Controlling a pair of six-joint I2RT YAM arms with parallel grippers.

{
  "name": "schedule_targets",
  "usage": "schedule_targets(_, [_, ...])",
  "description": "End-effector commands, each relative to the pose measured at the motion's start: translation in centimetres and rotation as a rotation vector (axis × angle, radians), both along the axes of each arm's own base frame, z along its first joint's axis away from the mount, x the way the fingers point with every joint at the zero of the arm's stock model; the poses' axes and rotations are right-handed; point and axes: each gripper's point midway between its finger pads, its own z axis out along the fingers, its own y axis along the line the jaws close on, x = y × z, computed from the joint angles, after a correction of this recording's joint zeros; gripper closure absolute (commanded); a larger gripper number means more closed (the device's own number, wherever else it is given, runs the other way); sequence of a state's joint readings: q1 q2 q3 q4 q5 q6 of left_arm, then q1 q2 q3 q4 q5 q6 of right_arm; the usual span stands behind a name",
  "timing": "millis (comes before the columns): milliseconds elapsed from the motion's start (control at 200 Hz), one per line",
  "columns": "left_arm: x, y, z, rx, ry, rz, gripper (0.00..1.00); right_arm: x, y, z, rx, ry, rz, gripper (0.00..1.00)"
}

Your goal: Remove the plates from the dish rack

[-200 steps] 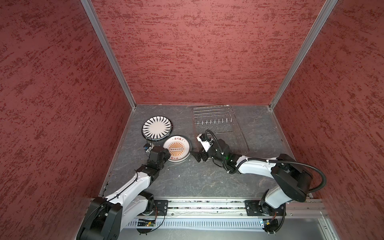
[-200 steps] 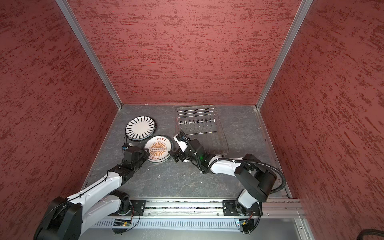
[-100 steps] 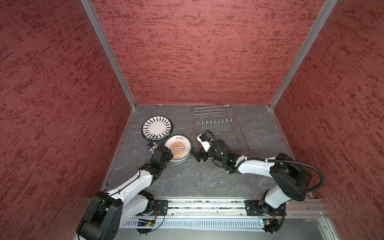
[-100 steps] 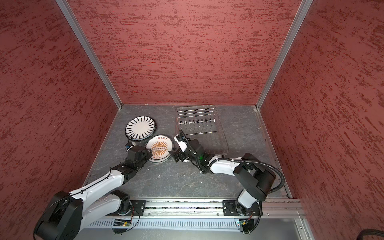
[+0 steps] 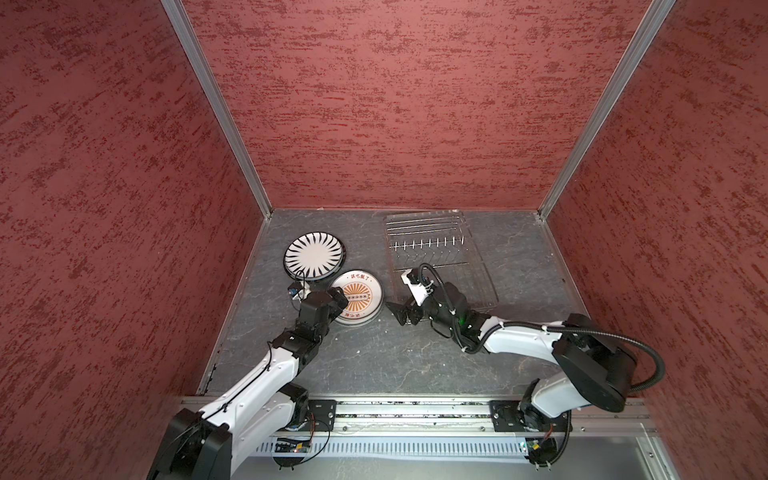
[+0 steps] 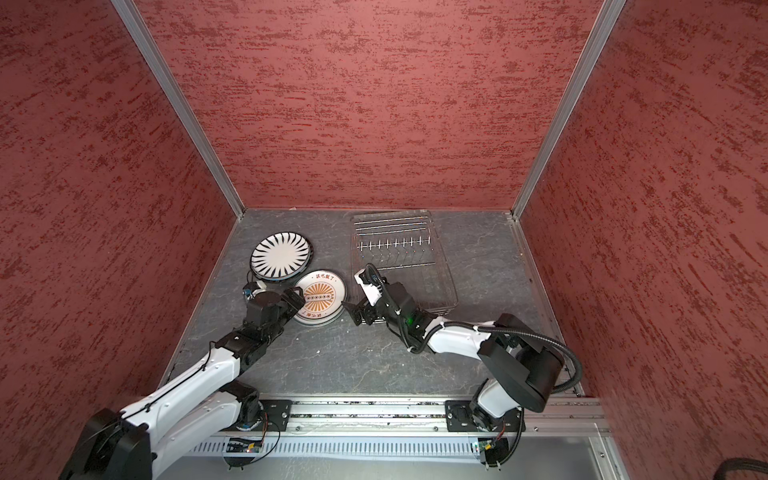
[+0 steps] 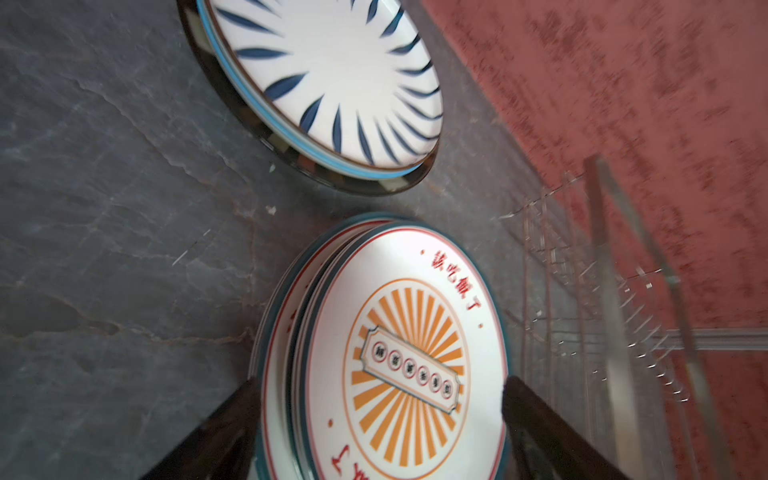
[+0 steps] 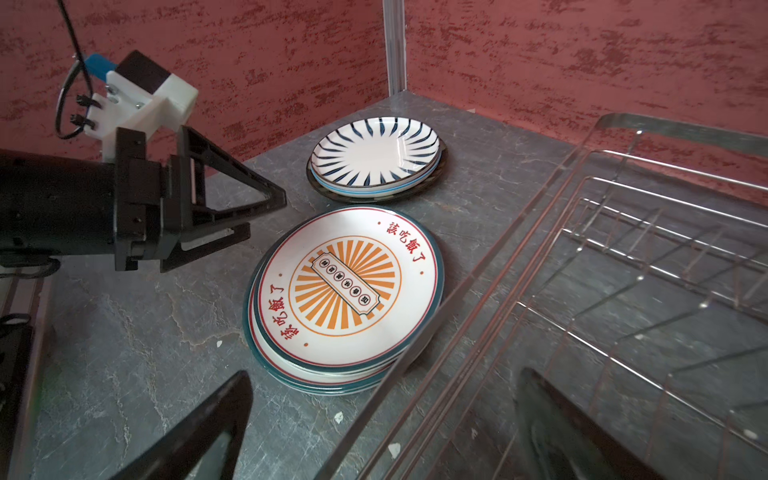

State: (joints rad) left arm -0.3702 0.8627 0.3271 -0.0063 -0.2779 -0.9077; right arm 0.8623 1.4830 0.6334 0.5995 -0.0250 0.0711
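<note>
Your left pincer [image 8: 266, 218] stands wide open with nothing in it, its two fingers one above the other just off the near rim of the sunburst plate [image 8: 345, 286]; from its own wrist camera the fingers sit either side of that plate, clear of it as far as you can tell. That left arm folds back from its base and bends sharply at the elbow, reaching forward along the table [image 5: 374, 365] with the wrist rolled onto its side. Your right pincer [image 5: 401, 312] is also fully spread and holds nothing; it sits at the near left corner of the dish rack [image 5: 428, 243], whose rim wire crosses between the fingers in the wrist view, though contact cannot be judged. The right arm folds in from its base and lies low, pointing leftward. The sunburst plate tops a stack lying flat just left of the rack, and the striped plate [image 5: 314, 254] rests on a dark-rimmed one behind it, near the left wall
</note>
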Motion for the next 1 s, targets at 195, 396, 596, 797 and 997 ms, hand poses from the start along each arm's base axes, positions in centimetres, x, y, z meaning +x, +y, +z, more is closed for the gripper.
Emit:
schedule_targets(195, [1.9, 0.1, 8.9, 0.083, -0.320, -0.033, 0.01, 4.9, -8.3, 7.9, 0.173, -0.054, -0.382, 0.01])
schedule_targets(396, [5.0, 2.9, 12.6, 0.233, -0.357, 0.078, 0.00, 9.4, -19.1, 11.1, 0.249, -0.009, -0.669, 0.01])
schedule_targets(596, [5.0, 4.0, 14.3, 0.321, -0.386, 0.079, 0.00, 9.7, -30.0, 11.6, 0.271, -0.037, -0.952, 0.01])
schedule_targets(797, [4.4, 9.1, 12.3, 0.549, -0.254, 0.234, 0.01, 9.6, -36.1, 6.8, 0.072, 0.001, -1.130, 0.02])
schedule_targets(997, [4.6, 12.3, 7.4, 0.714, -0.200, 0.273, 0.01, 9.8, -39.3, 0.5, -0.099, 0.035, -1.246, 0.01])
